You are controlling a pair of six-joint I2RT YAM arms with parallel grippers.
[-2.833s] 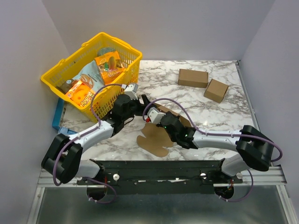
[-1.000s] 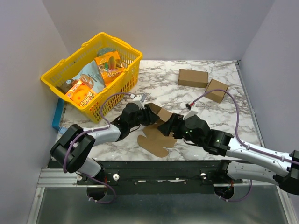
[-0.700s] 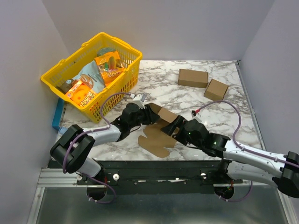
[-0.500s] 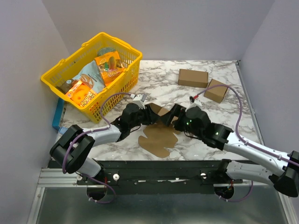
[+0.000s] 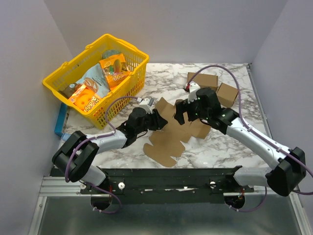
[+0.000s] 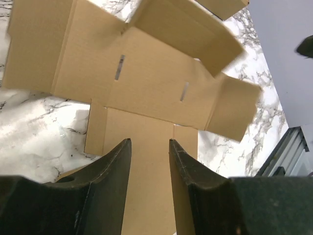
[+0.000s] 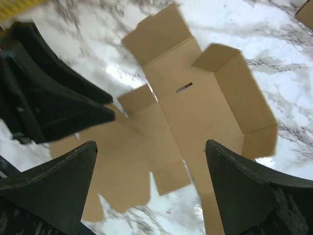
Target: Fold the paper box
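Both apart, left pincer (image 6: 148, 143) narrowly, right pincer (image 7: 150, 144) widely, above unfolded paper box (image 5: 171, 139), rounded tabs nearward.

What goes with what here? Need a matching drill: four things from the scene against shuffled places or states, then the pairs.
1. paper box
2. yellow basket
3. left gripper
4. right gripper

A. jaws spread wide above the cardboard
B. far left, snack packets inside
C. unfolded in the middle, a few flaps raised
D. jaws narrowly apart, cardboard showing between them

Pairs: 1-C, 2-B, 3-D, 4-A
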